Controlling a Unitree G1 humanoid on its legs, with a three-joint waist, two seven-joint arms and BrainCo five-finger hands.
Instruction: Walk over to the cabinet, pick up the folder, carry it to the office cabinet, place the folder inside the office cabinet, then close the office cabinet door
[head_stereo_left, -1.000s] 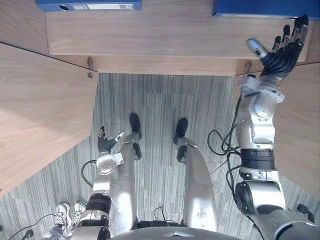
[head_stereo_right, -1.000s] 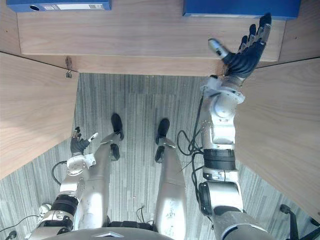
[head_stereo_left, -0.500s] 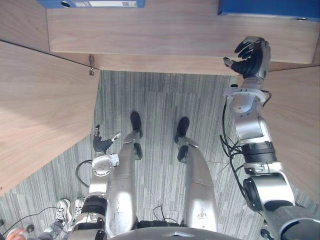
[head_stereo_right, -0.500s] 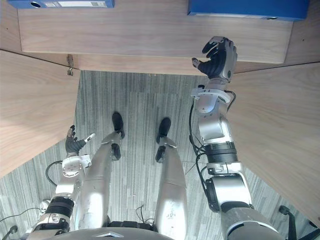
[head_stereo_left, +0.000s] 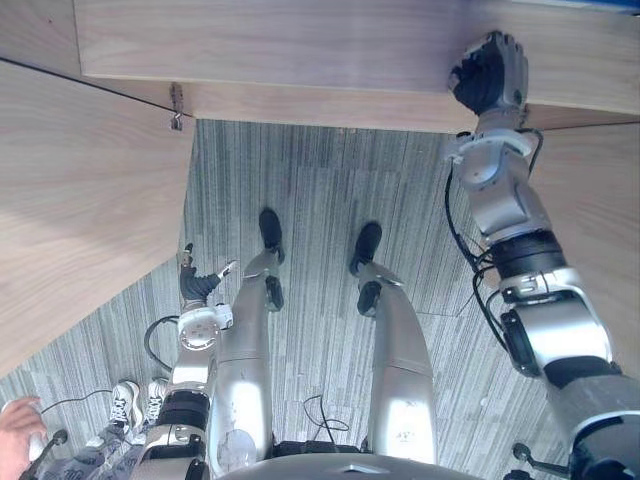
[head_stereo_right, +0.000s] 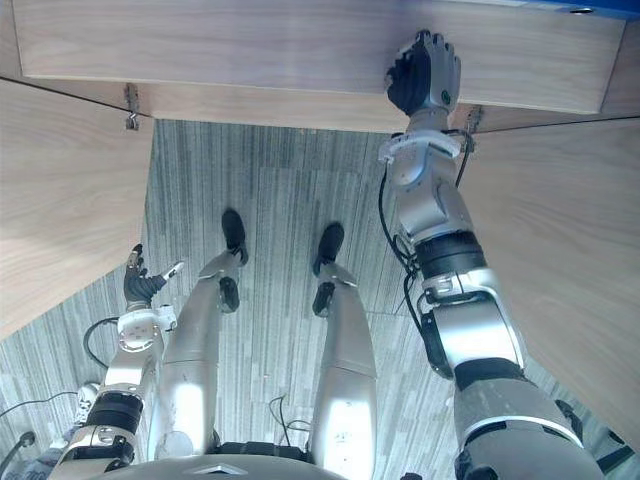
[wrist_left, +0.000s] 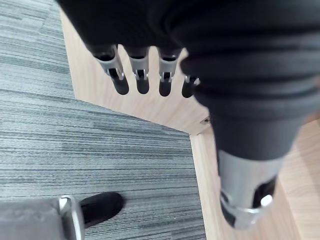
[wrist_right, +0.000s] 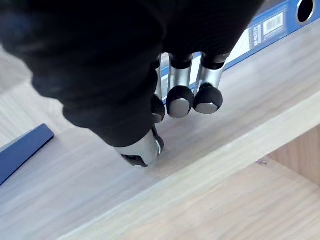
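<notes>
One second on, the right hand (head_stereo_right: 424, 72) has curled from spread into an empty fist.

Light wooden shelf board (head_stereo_left: 300, 45) spans the cabinet opening. Its top lies bare between a blue lever-arch folder with a white spine label (wrist_right: 260, 35) and the corner of a second blue folder (wrist_right: 22, 150). The right hand (head_stereo_left: 490, 72), fingers curled on nothing, sits over that bare stretch at the front lip. The left wooden door panel (head_stereo_left: 80, 210) and the right wooden door panel (head_stereo_right: 560, 260) stand open, flanking a clear lane of grey striped carpet (head_stereo_left: 320, 200). The left hand (head_stereo_left: 198, 285), fingers relaxed, hangs just beside the left wooden door panel.
</notes>
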